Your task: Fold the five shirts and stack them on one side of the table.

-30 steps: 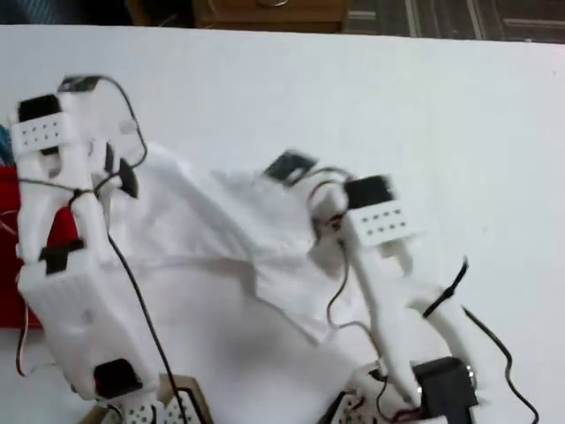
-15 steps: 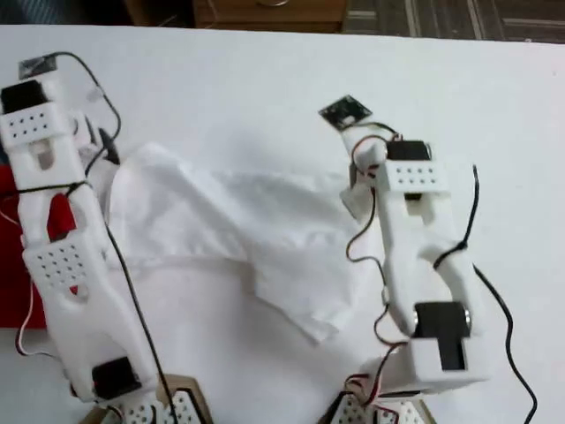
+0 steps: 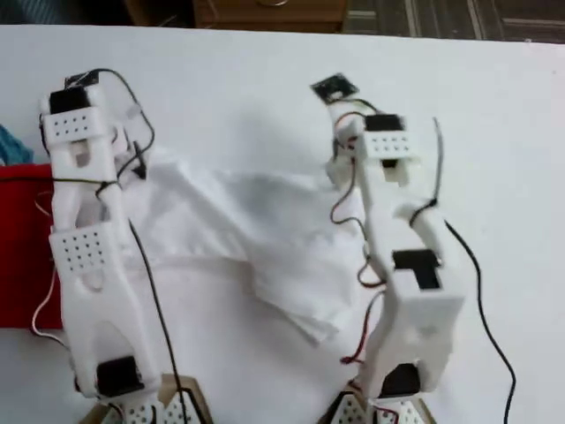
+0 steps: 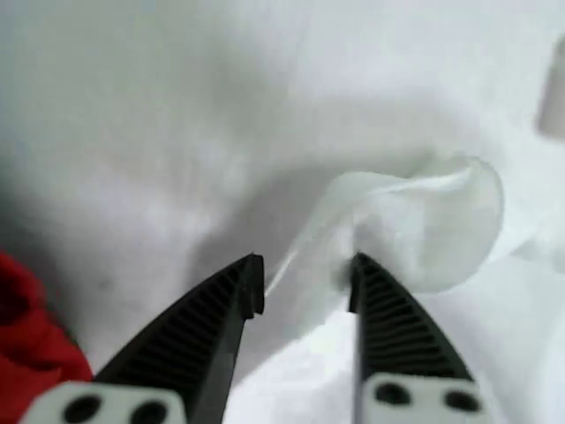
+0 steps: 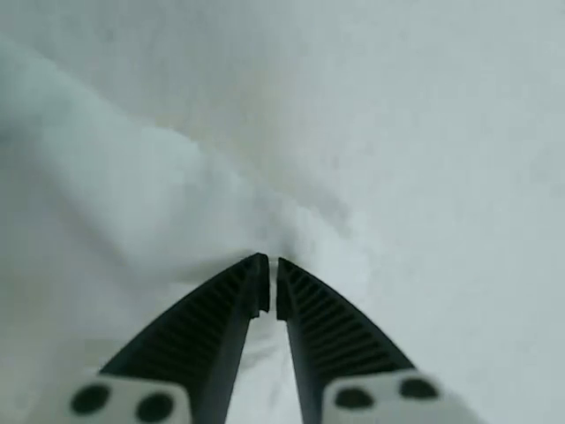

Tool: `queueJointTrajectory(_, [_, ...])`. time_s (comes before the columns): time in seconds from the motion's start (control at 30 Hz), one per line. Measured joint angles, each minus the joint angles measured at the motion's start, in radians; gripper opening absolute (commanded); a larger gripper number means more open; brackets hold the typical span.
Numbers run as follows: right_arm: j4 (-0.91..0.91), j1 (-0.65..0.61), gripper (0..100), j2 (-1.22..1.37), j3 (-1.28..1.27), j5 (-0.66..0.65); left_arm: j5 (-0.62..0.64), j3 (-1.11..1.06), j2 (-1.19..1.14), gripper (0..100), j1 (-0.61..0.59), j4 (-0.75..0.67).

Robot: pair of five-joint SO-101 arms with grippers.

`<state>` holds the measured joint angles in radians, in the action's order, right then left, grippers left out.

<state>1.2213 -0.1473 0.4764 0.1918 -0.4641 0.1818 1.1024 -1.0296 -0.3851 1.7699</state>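
**Left gripper**: spread. The two black fingers stand apart with a clear gap between the tips. A thin edge of the white shirt runs up through that gap. It lies close to one finger, and neither pad clamps it. Just ahead of the tips the cloth rises off the table in a rounded loop. Behind this gripper and to its outer side lies a red cloth. In the high view, part of the red cloth is under the arm.

**Right gripper**: pressed together. Only a narrow slit separates the tips. A ridge of the shirt runs straight to the tips and ends there, so the gripper appears to pinch the cloth at that ridge. The cloth inside the slit cannot be made out. Bare table lies ahead of the tips and to the outer side.

**Shirt position:** in the high view the shirt lies crumpled and unfolded on the table between the two grippers. One end meets the left gripper and the opposite end meets the right gripper. The bulk of the cloth lies back from the line between the tips, toward the arm bases. It ends in a pointed flap between the two arms.
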Motion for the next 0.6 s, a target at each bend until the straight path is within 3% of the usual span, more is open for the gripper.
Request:
queueJointTrajectory(0.23, [0.012,-0.009,1.8,0.316,0.302,0.000,0.025,0.000,-0.038,2,0.002,0.000])
queueJointTrajectory(0.6, [0.230,0.052,1.8,0.664,0.947,0.002,0.127,0.000,-0.038,2,-0.021,0.000])
